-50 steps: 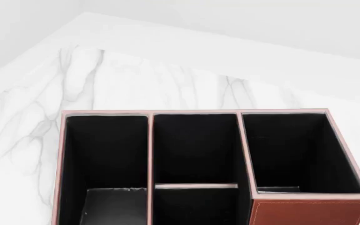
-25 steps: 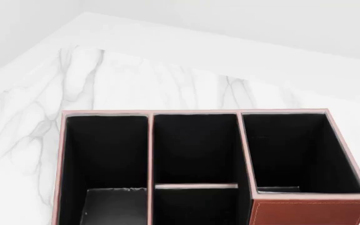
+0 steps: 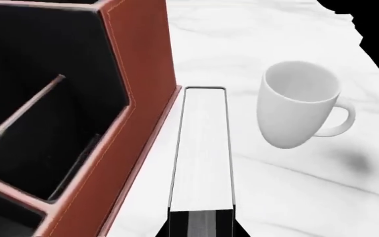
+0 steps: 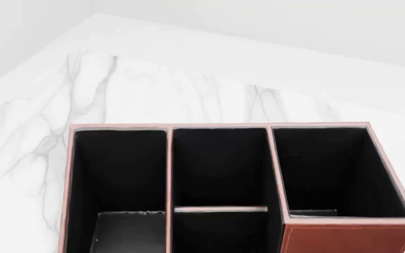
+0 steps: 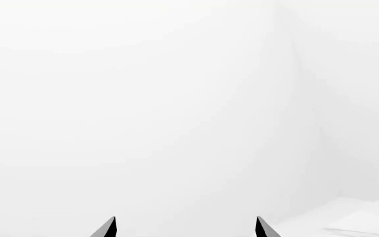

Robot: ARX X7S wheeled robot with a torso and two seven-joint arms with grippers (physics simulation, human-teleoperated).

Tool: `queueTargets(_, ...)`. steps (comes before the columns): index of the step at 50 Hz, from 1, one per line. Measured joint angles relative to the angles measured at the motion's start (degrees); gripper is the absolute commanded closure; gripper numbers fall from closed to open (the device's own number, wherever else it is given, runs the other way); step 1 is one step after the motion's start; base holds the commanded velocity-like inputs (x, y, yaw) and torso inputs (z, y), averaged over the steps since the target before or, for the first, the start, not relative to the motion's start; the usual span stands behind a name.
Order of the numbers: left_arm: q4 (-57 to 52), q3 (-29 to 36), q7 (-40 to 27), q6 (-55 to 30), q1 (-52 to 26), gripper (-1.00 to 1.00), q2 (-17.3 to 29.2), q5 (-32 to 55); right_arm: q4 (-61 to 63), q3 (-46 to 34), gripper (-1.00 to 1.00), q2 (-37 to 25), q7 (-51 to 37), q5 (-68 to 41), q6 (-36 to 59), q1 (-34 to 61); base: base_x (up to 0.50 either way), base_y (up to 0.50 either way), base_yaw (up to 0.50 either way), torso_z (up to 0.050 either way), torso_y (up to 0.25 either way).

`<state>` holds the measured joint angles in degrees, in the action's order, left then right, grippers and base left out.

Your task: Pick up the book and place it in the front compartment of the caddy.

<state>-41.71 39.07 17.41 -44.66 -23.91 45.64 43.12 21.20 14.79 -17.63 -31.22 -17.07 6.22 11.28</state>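
Left jaws (image 3: 201,228): only a dark strip of them shows at the edge of the left wrist view, closed on the near end of the book (image 3: 201,148). The book is held on edge off the bench (image 3: 288,187), white page edges uppermost between thin black covers, its length running away from the jaws. The jaws pinch it across the covers; carrying it to the caddy is judged the step in hand. The book is just beside the caddy (image 3: 120,143), parallel to its red-brown wall; whether the two touch cannot be told. A white mug (image 3: 299,111) is on the far side of the book from the caddy, near but apart, handle turned away from the caddy. The caddy's black-lined cells hold nothing that can be seen, so the front cell appears not yet filled.

Right jaws (image 5: 185,228): two dark tips stand well apart, open, holding nothing, facing blank white, idle and away from the caddy.
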Motion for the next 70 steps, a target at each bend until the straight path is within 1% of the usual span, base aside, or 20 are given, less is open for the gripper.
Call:
queueTargets(18,-6.4,-2.6,-0.4,-4.2,-7.2,1.0,2.0,4.8,0.0,-0.5,-1.0,-0.2,0.0,-0.1,-0.2,-0.2,0.0,0.0,0.0,0.0,0.001)
queueTargets(33,-7.9,-2.9,1.1,-6.1,-13.8,1.0,1.9,5.4,-0.1,-1.1,-1.0,-0.3,0.1,-0.2,-0.4,-0.3,0.0,0.0,0.0,0.0,0.001)
queueTargets(48,-6.2,-1.9,4.0,-5.9,-21.6,1.0,-0.1,1.9,-0.2,-1.3,-1.0,-0.5,0.1,-0.4,-0.5,-0.4,0.0,0.0,0.0,0.0,0.001)
queueTargets(70,1.4,2.2,10.0,-0.4,-30.5,1.0,-4.1,-7.8,-0.3,-1.6,-1.0,-0.8,-0.1,-0.6,-0.7,-0.3,0.0,0.0,0.0,0.0,0.001)
